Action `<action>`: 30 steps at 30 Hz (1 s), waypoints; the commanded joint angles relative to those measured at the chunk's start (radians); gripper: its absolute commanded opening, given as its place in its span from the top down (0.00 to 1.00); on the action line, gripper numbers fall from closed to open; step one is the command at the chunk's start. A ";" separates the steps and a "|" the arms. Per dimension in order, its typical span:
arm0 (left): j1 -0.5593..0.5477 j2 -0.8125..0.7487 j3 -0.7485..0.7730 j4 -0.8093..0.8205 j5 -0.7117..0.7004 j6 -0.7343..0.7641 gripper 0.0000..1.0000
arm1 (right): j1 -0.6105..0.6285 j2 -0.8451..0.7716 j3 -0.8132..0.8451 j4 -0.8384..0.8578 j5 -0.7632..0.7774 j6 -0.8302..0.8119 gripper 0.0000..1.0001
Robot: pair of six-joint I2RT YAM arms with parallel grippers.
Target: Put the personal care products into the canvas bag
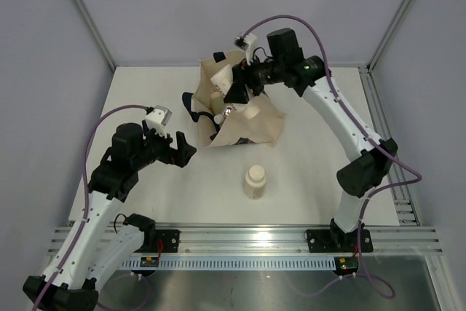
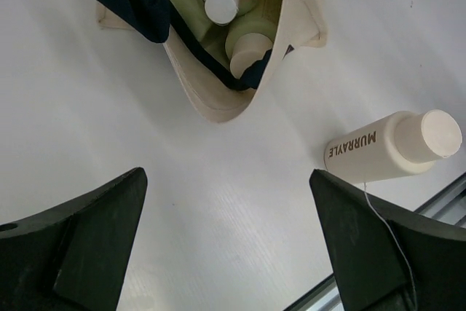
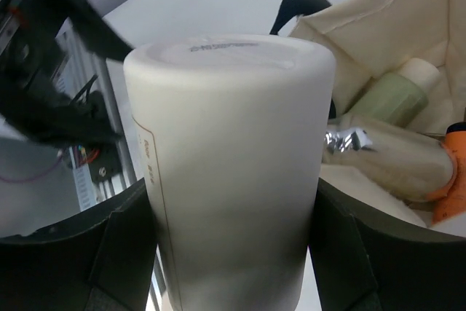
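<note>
Cream-white bottle [image 3: 229,165] sits clamped in right gripper [image 3: 233,249] over canvas bag [image 1: 263,118]; left gripper [image 1: 182,149], at its eight o'clock, gapes empty.

I read MURRAYLE, dark capitals, on the beige bottle [image 2: 386,147] near the canvas bag [image 2: 211,103]; nothing else is legible.

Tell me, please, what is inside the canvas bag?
Inside the canvas bag lie a pale green bottle, a clear bottle and an orange bottle. The cloth and these bottles cover anything deeper.
</note>
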 commanded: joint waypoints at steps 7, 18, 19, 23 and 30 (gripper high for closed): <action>-0.003 -0.085 0.028 -0.034 -0.064 0.025 0.01 | 0.125 0.199 0.201 0.311 0.419 0.434 1.00; -0.003 -0.155 0.016 -0.051 -0.143 0.041 0.01 | 0.153 0.264 0.188 0.317 0.904 0.605 0.89; -0.003 -0.162 0.013 -0.048 -0.123 0.044 0.01 | 0.153 0.265 0.186 0.322 0.910 0.605 0.89; -0.003 -0.137 0.012 -0.064 -0.074 0.053 0.01 | 0.154 0.279 0.206 0.323 0.921 0.634 0.89; -0.003 -0.088 0.031 -0.089 -0.029 0.044 0.01 | 0.163 0.304 0.260 0.323 0.987 0.654 0.44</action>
